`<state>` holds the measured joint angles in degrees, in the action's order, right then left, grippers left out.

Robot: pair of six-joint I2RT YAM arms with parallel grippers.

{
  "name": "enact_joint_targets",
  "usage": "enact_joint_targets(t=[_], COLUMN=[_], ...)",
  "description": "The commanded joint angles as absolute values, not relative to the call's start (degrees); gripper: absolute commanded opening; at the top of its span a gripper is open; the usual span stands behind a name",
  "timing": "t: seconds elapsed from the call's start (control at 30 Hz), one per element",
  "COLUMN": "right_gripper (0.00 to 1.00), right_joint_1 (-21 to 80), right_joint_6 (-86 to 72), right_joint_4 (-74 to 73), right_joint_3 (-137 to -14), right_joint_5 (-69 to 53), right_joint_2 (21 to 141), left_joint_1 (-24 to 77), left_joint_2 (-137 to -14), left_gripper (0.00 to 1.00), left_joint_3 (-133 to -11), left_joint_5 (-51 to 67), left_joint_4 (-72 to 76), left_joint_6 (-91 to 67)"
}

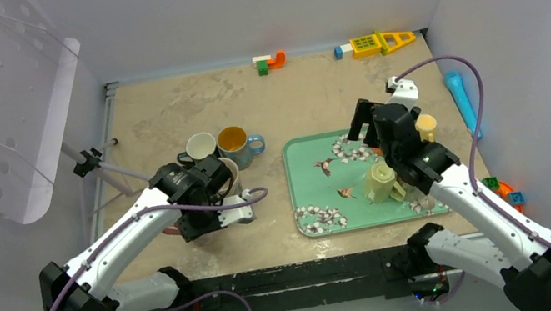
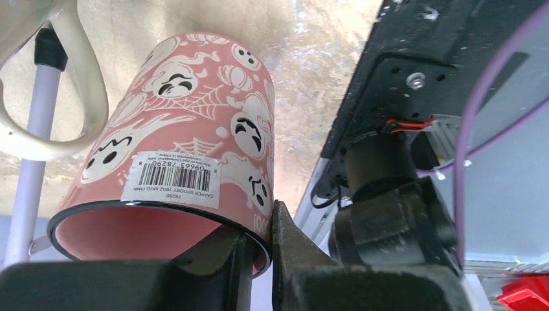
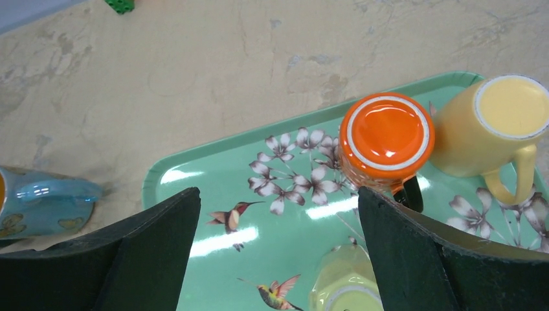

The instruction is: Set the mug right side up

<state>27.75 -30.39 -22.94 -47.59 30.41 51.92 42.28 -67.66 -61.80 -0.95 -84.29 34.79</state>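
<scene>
Counter: one, beige, mottled.
Tray: one, teal, flowers and hummingbirds, right of centre.
Mugs on tray: three; orange mug and yellow mug base-up, pale mug at bottom edge.
Mugs on counter: three; white mug, blue mug, cream mug.
Pink mug: one; ghosts, cobwebs, barcode label, dark rim; tilted, left half of wrist frame.
Left end effector: pinching its rim.
Right end effector: spread, above tray.

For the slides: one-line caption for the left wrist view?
Left pincer shut on the rim of the pink ghost-print mug, barcode sticker facing the camera.
</scene>
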Motion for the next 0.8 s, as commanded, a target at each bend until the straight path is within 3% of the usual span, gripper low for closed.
enact_joint_targets(t=[0.0, 0.3, 0.4, 0.57, 0.77], right_gripper=[0.94, 0.95, 0.96, 0.91, 0.88], right_joint_1=[25.9, 25.7, 24.7, 18.3, 12.6], right_joint_6=[-30.5, -31.4, -30.6, -29.8, -30.0], right_joint_4=[-20.8, -25.1, -22.2, -17.7, -16.0], right_joint_3=[-47.3, -49.4, -48.3, -47.3, -45.7], right_joint_5=[29.5, 30.9, 34.9, 36.0, 34.3], right_joint_2=[53.3, 56.5, 57.0, 63.3, 69.5], left_joint_1=[42.4, 42.3, 42.3, 42.3, 42.3], left_joint_2=[-66.5, -70.0, -69.9, -66.5, -60.9], left_gripper=[0.00, 0.00, 0.22, 0.45, 0.54], left_joint_3=[-58.2, -52.3, -52.4, -54.5, -62.2], left_joint_5=[-7.1, -12.1, -10.7, -8.0, -3.0], left_joint_4=[-77.6, -69.8, -70.2, -72.5, -79.5], left_joint_6=[37.2, 36.3, 36.3, 36.7, 35.6])
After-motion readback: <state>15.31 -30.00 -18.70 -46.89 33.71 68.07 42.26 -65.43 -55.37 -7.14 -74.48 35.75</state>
